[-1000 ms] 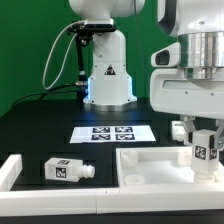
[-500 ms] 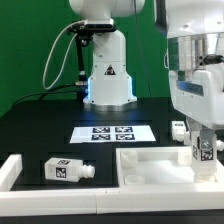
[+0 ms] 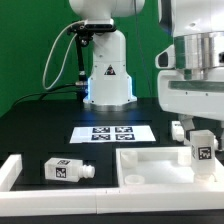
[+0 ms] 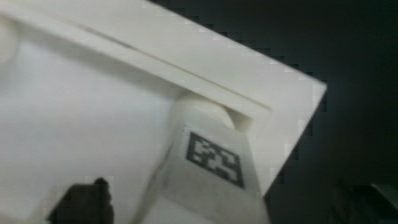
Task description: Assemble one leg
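A white leg (image 3: 203, 150) with a square tag stands upright at the corner of the large white panel (image 3: 150, 166), on the exterior view's right. My gripper (image 3: 202, 128) hangs directly over it. In the wrist view the leg (image 4: 217, 160) stands between my fingers, with the gripper (image 4: 222, 205) around it. The dark finger (image 4: 82, 202) on one side stands apart from the leg with a gap. The jaws look open and straddle the leg. The panel's raised rim (image 4: 214, 75) runs past the leg.
A second leg (image 3: 68, 171) lies on its side on the black table at the exterior view's left. A third leg (image 3: 179, 130) lies behind the panel. The marker board (image 3: 112, 133) lies in the middle. The robot base (image 3: 108, 75) stands at the back.
My hand has turned about the upright leg, narrow-on half a second ago and broad-on now. The leg has stayed in nearly the same spot on the panel corner.
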Available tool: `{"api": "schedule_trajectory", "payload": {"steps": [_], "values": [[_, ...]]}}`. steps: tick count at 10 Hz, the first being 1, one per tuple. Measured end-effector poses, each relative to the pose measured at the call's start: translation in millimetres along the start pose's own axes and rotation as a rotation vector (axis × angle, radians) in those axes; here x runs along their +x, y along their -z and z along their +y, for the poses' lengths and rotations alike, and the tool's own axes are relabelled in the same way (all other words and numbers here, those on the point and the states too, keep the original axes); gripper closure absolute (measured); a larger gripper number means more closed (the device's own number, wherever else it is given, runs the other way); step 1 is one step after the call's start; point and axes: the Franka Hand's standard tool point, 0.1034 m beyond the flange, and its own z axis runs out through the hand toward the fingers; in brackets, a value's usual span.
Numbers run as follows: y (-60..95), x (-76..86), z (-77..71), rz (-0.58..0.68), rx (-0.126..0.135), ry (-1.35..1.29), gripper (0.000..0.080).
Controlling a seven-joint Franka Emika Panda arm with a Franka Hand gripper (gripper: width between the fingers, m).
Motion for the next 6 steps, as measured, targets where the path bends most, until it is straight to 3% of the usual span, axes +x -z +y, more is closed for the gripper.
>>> {"api": "schedule_trajectory", "payload": {"steps": [4, 6], "values": [[-1.4, -0.6, 1.4, 0.005, -0.004, 0.253, 0.0151], [-4.3, 2.9, 4.0, 0.02, -0.036, 0.706, 0.0151]]}}
